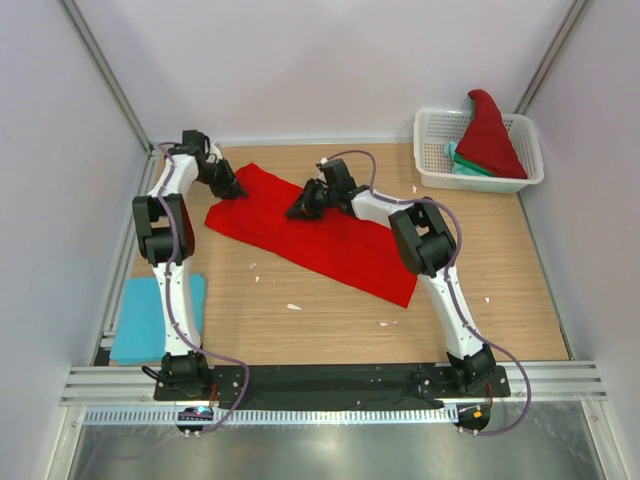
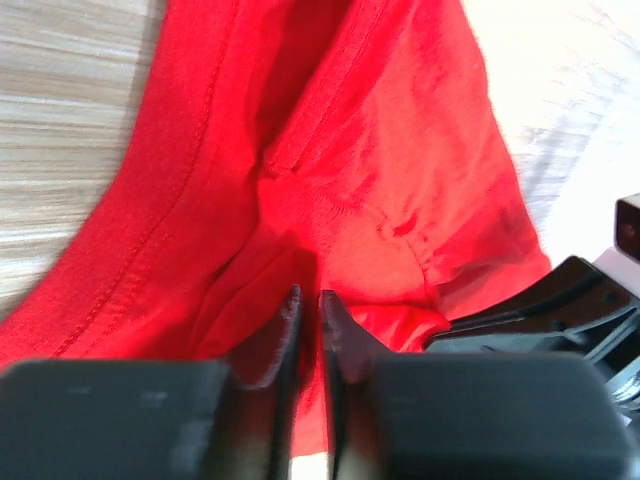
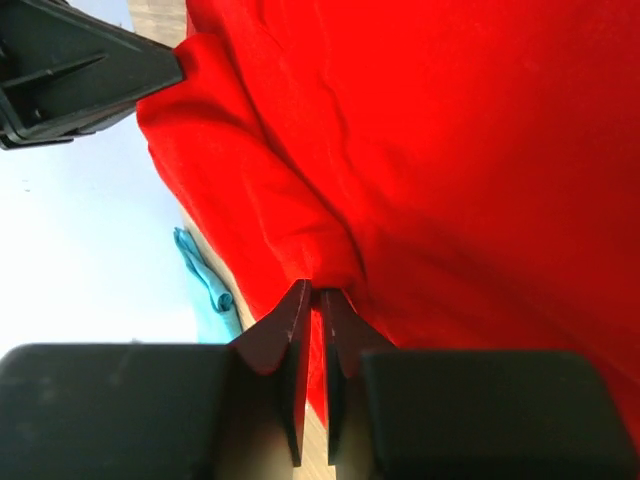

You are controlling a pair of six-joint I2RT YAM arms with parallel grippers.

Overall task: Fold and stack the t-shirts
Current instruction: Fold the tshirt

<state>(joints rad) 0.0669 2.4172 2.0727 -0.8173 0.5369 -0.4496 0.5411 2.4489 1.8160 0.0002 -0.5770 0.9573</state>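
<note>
The red t-shirt (image 1: 330, 250) lies on the bench (image 1: 330, 330), its long axis running far-left to near-right. Both jaws are pinched almost shut on the cloth inward of its far edge: the left jaws at the far-left end, the right jaws midway along. Its near-right end lies free.

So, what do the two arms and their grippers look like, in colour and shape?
Both the left arm and the right arm have white links with black joints, and a thin purple cable runs along each. The left gripper and the right gripper are black, with flat, tapering fingers.
</note>
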